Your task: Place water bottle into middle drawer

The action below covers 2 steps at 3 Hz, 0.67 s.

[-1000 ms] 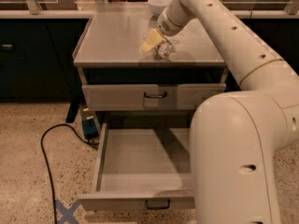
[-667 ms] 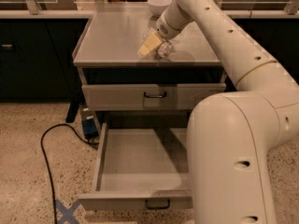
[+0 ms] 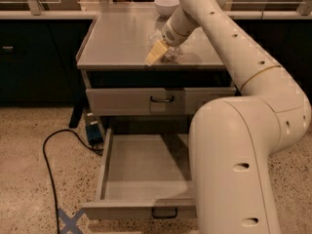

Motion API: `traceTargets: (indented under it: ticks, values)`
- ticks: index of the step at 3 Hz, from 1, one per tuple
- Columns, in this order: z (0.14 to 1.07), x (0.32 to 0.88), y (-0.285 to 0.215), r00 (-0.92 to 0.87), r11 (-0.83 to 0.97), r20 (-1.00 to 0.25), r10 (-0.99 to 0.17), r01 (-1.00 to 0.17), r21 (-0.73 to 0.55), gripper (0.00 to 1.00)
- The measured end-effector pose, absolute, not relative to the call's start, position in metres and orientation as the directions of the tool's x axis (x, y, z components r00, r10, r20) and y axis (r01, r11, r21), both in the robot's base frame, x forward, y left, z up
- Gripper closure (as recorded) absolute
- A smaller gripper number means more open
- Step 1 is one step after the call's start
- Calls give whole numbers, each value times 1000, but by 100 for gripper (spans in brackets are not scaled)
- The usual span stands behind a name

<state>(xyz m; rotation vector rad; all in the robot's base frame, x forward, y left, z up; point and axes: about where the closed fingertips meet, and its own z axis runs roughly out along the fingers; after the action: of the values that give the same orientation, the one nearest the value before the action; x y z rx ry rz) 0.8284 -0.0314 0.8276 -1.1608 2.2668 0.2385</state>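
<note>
One white robot arm [image 3: 239, 160] filled the right side of the view. Its thick lower section stood in front of the drawers, and its upper section reached back and to the left over the top of one grey desk [image 3: 122, 38].

The desk showed two drawers. The upper one was a single closed drawer front [image 3: 122, 101] with a dark handle. Below it, the one middle drawer [image 3: 141, 167] was pulled well out, a wide shallow grey tray with low side walls and nothing in it. A small loop handle [image 3: 164, 212] hung at the lower edge of its front panel. The arm hid its right side.

One black cable [image 3: 48, 155] curved across the speckled floor [image 3: 29, 145] to the left of the open drawer. One blue box [image 3: 93, 132] sat by the desk's foot.

One white bowl [image 3: 166, 5] stood at the back edge of the desk top.

The one claw [image 3: 157, 53], yellowish at its tip, was down at the desk top near the front edge, right up against the one water bottle [image 3: 172, 52]. The clear, crinkly bottle was on the desk, well apart from the drawer below. The claw had not yet closed on the bottle.

One blue tape cross [image 3: 68, 222] marked the floor at the lower left.
</note>
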Motion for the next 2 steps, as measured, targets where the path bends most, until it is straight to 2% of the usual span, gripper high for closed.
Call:
traceTargets:
  ticks: [2]
  values:
    - [828,828,-31,-457,606,-566,-686,-789,-99,65]
